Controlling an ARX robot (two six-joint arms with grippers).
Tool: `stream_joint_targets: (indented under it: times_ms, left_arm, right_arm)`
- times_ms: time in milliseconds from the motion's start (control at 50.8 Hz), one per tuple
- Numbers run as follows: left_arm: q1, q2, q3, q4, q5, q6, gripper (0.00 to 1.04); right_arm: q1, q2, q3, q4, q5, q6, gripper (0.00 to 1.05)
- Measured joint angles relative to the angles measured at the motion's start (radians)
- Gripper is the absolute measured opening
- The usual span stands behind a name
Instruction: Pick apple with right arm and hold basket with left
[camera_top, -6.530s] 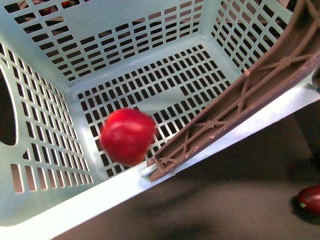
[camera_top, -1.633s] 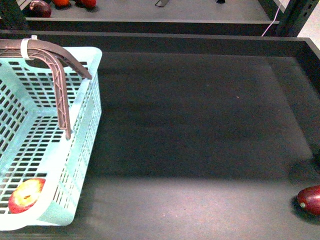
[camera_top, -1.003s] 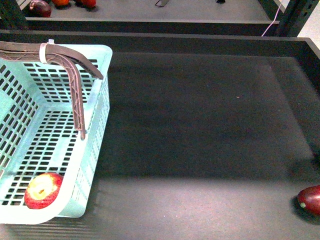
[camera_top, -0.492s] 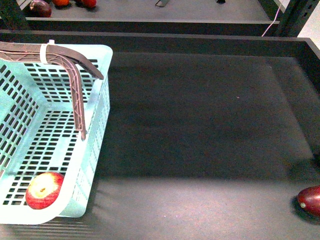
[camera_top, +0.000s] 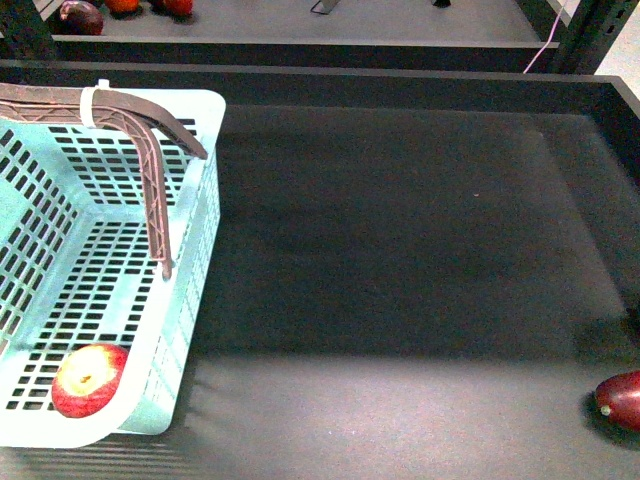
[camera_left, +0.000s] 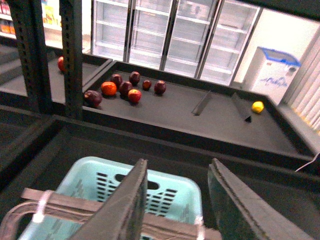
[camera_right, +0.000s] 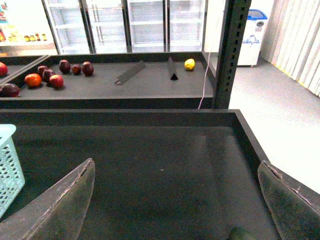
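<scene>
In the front view, the basket (camera_top: 190, 300) stood at the left end of the dark worktop (camera_top: 400, 260), its brown handle (camera_top: 150, 190) swung up across the rim with a white tie around it. The apple (camera_top: 88, 379) lay on the slotted floor in the basket's near corner, its stem dimple turned up and its side close against the near wall. A dark maroon fruit (camera_top: 620, 400) rested on the worktop at the far right edge, well apart from the basket. Neither arm appeared in this view. In the left wrist view, the left gripper (camera_left: 182, 210) hung above the basket and its handle with the jaws parted and nothing between them. Beyond it, a shelf held a group of red and dark fruits (camera_left: 122, 87) and a yellow fruit (camera_left: 257, 106) near the far end. In the right wrist view, the right gripper (camera_right: 175, 200) was over bare worktop, jaws spread wide and empty, with only a corner of the basket showing at the picture's edge.
</scene>
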Motion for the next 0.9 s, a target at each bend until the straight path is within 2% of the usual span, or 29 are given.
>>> stream_joint_targets:
  times_ms: [118, 157, 275, 315, 413, 905]
  left_arm:
    - [0.032, -0.069, -0.106, 0.005, 0.038, 0.119, 0.09]
    - [0.038, -0.086, -0.12, 0.005, 0.043, 0.127, 0.04]
    - [0.061, -0.148, -0.166, 0.003, 0.069, 0.145, 0.03]
    - [0.093, -0.17, -0.181, -0.005, 0.122, 0.148, 0.03]
    - [0.138, -0.219, -0.215, -0.024, 0.134, 0.151, 0.03]
    - [0.14, -0.472, -0.314, -0.169, 0.144, 0.155, 0.03]
  right_arm:
    - [0.0, 0.0, 0.0, 0.0, 0.0, 0.0, 0.96]
    - [0.0, 0.0, 0.0, 0.0, 0.0, 0.0, 0.96]
    - [0.0, 0.0, 0.0, 0.0, 0.0, 0.0, 0.96]
    - [0.0, 0.0, 0.0, 0.0, 0.0, 0.0, 0.96]
    - [0.0, 0.0, 0.0, 0.0, 0.0, 0.0, 0.96]
    - [0.0, 0.0, 0.0, 0.0, 0.0, 0.0, 0.96]
